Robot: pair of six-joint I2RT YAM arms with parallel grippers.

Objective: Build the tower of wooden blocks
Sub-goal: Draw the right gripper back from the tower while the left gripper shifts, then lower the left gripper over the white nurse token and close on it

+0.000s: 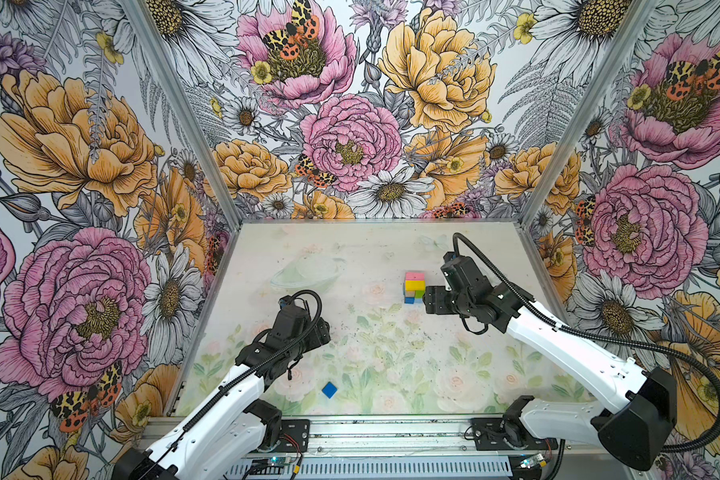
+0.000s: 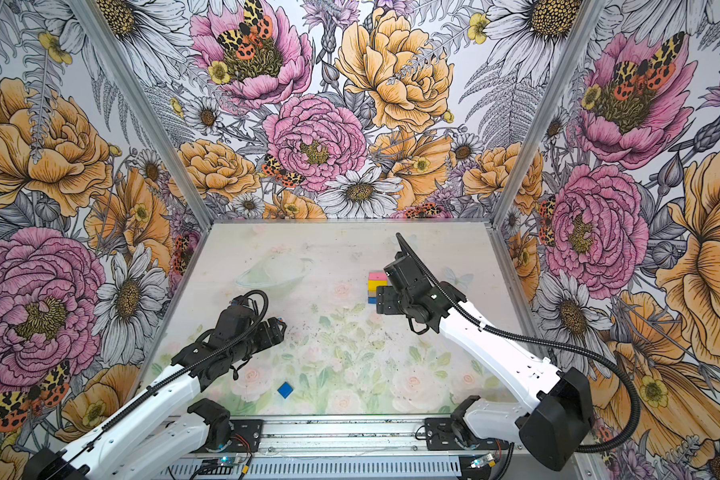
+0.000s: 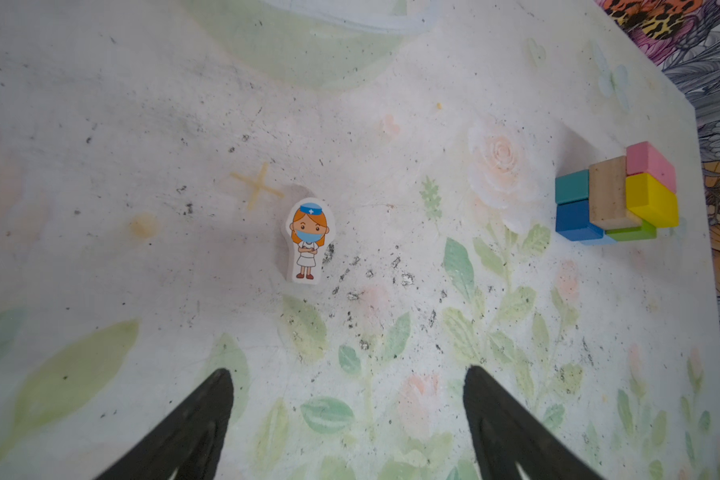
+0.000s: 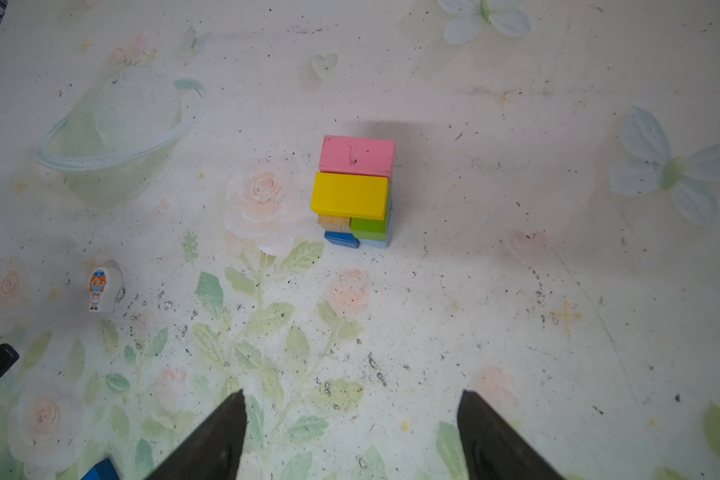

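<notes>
Left fingers (image 3: 200, 415) are spread wide and empty over bare table (image 1: 391, 257). Right fingers (image 4: 219, 436) are parted too, holding nothing, close by the wood block tower (image 1: 415, 287) on its right. I've got the tower upright, right of the middle, toward the table's far edge. On top, the pink brick (image 4: 356, 156) and yellow brick (image 4: 350, 195) lie lengthwise along that far edge. Beneath, the tan brick (image 4: 333, 221) and green brick (image 4: 368, 225) show their ends toward the front edge. One dark blue cube (image 1: 329, 390) sits loose near the front edge, corner forward.
</notes>
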